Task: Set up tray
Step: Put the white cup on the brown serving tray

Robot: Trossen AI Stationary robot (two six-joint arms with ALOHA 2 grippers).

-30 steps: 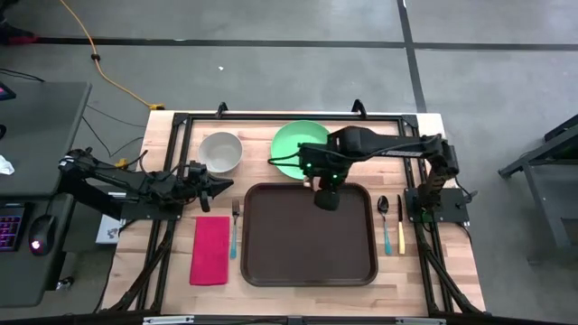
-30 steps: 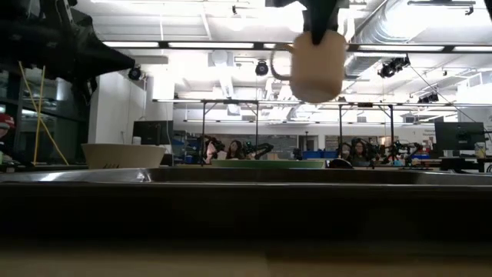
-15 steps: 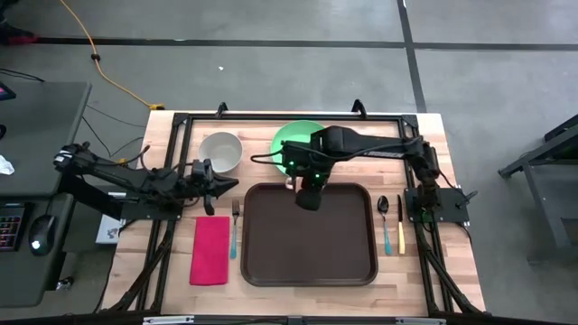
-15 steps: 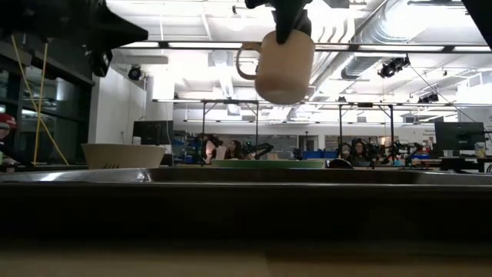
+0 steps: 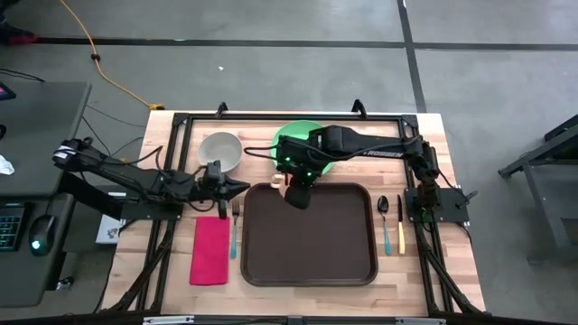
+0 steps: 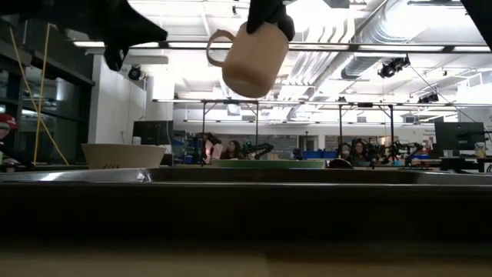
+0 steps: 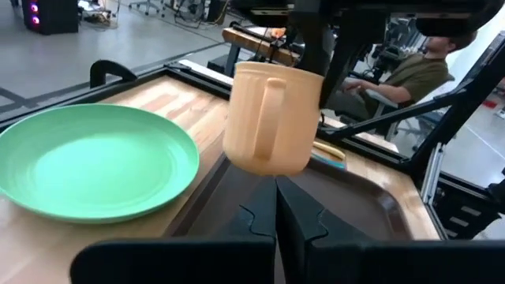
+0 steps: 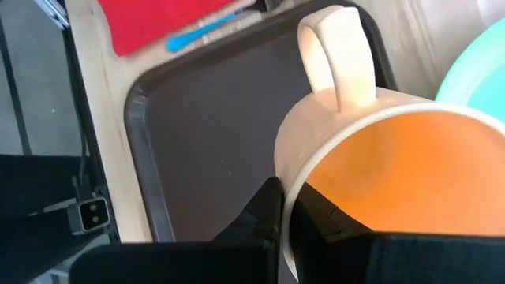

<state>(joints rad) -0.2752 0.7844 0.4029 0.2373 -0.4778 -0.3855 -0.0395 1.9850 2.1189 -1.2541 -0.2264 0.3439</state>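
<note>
Overhead, the tray lies center on the surface; the right claw, clamped on a mug, hangs over its upper-left corner. Low down, the mug tilts aloft. Left claw: fingers together, frame left.

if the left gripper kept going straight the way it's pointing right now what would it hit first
Most likely the mug. The left gripper points across the table toward the tray's far left corner, where the right gripper holds the mug in the air. The mug may hang too high; then the way looks free.
</note>
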